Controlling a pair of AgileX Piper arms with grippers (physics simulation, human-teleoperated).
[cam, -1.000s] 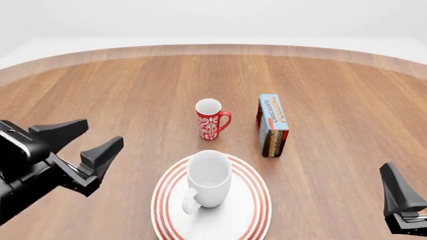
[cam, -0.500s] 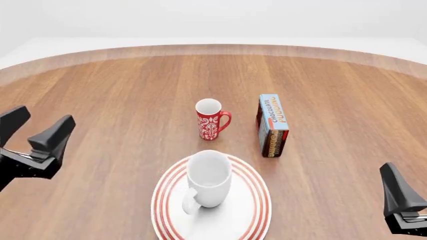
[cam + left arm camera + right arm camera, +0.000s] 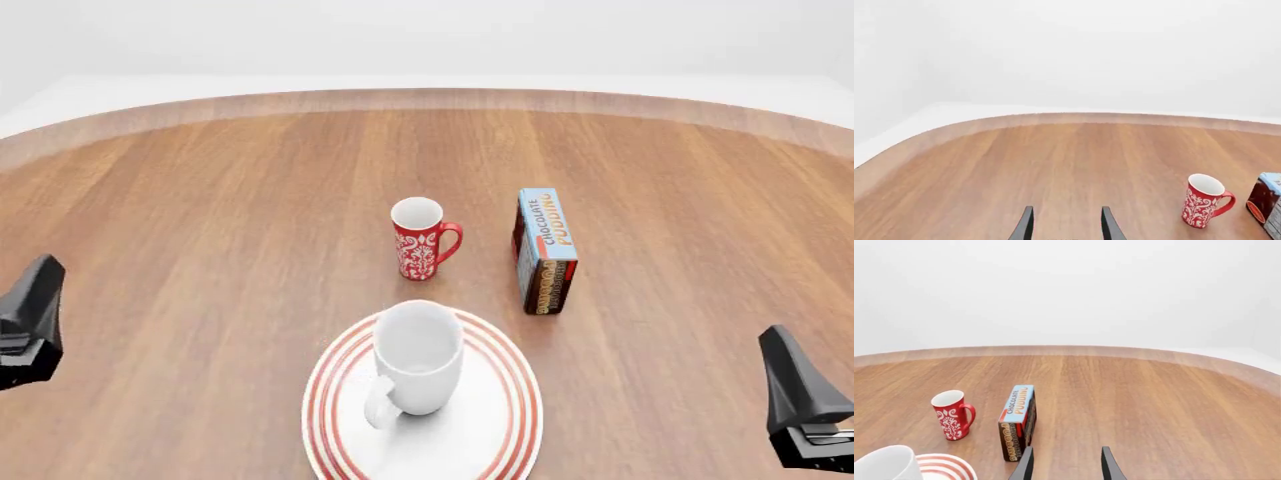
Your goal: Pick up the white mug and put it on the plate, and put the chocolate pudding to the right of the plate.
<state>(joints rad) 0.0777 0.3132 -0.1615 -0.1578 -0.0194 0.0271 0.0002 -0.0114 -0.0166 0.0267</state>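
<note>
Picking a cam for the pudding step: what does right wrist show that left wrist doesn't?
Only the right wrist view: the white mug on the plate, both cut by the picture's edge, and the chocolate pudding's whole carton with its lettering. Only the left wrist view: the left pincer, open, and the bare table ahead of it. Both: the red mug, the wooden table, the white wall; left wrist catches just a pudding corner.
</note>
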